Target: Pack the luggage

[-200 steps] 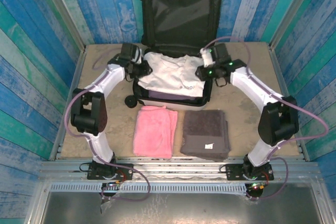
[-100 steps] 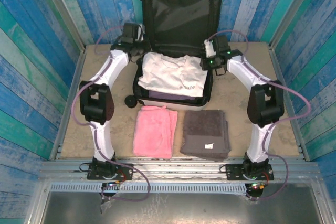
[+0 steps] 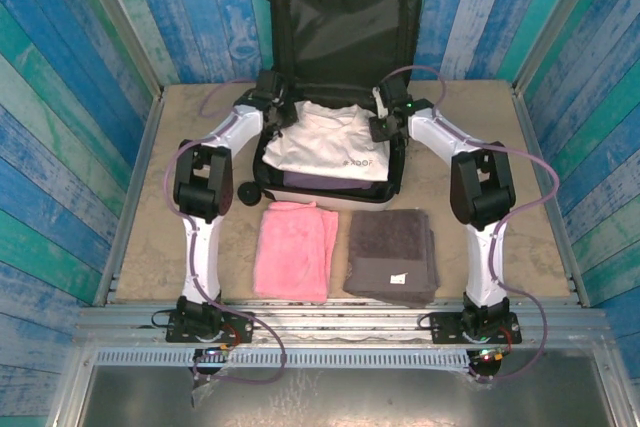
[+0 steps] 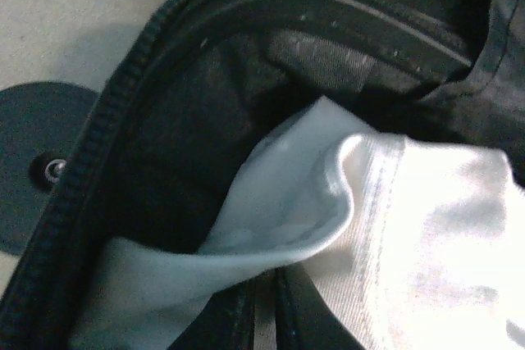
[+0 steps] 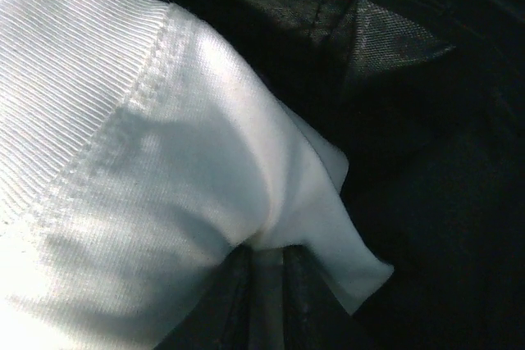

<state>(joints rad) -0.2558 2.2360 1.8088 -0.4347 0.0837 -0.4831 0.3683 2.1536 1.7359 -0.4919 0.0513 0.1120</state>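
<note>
The luggage (image 3: pixel 340 7) lies open at the back of the table, its black-lined lid standing upright against the wall. A white shirt (image 3: pixel 330 142) is spread in its lower half. My left gripper (image 3: pixel 283 115) is at the shirt's far left corner, shut on a fold of the shirt (image 4: pixel 410 227) close to the zipper rim and black lining (image 4: pixel 180 104). My right gripper (image 3: pixel 380 127) is at the far right corner. In the right wrist view this gripper (image 5: pixel 267 284) is shut on the shirt's cloth (image 5: pixel 148 161) over the dark lining (image 5: pixel 426 161).
A folded pink towel (image 3: pixel 295 247) and a folded grey towel (image 3: pixel 392 252) lie side by side on the table in front of the luggage. A black wheel (image 3: pixel 248 191) sticks out at the case's near left corner. Blue plank walls close in the table.
Both arms have stretched out toward the hinge end of the case. The grippers moved back, then inward over the shirt's far corners, and the shirt's far edge shifted with them.
</note>
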